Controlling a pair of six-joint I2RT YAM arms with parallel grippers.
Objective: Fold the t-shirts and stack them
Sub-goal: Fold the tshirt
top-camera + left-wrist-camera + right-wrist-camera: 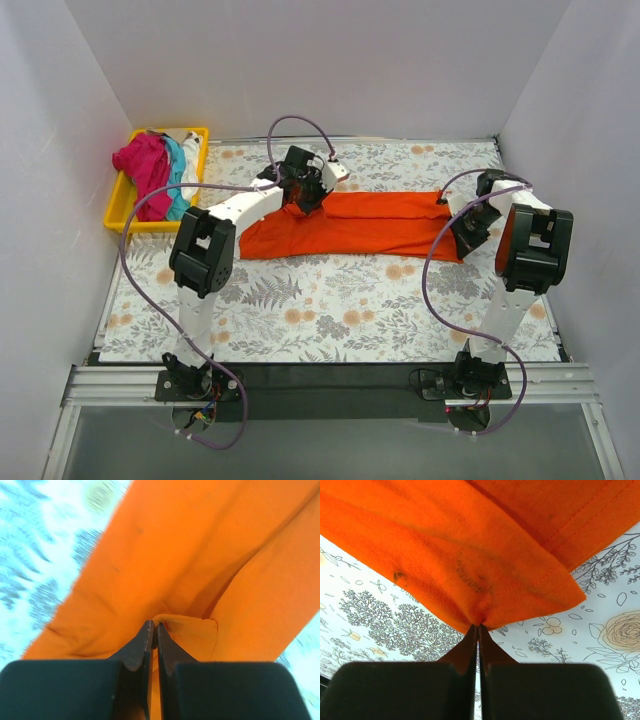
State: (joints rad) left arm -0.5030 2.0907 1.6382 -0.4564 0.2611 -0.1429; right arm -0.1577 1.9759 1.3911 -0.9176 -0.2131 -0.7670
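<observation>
I see the floral table (pixel 330 300) with the orange t-shirt (pixel 370 225) stretched left to right across its middle. The yellow tray (pixel 118 218) at far left holds the other t-shirts (pixel 150 175). The left gripper (pixel 153 626) is clamped on a fold of the orange t-shirt, and the right gripper (pixel 479 626) pinches its right corner.

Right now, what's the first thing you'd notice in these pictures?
The bright orange t-shirt, stretched across the middle of the flowery table. The left gripper is shut on a fold of it and the right gripper on its right end. At the far left, a yellow tray holds other shirts, magenta, teal and white.
</observation>
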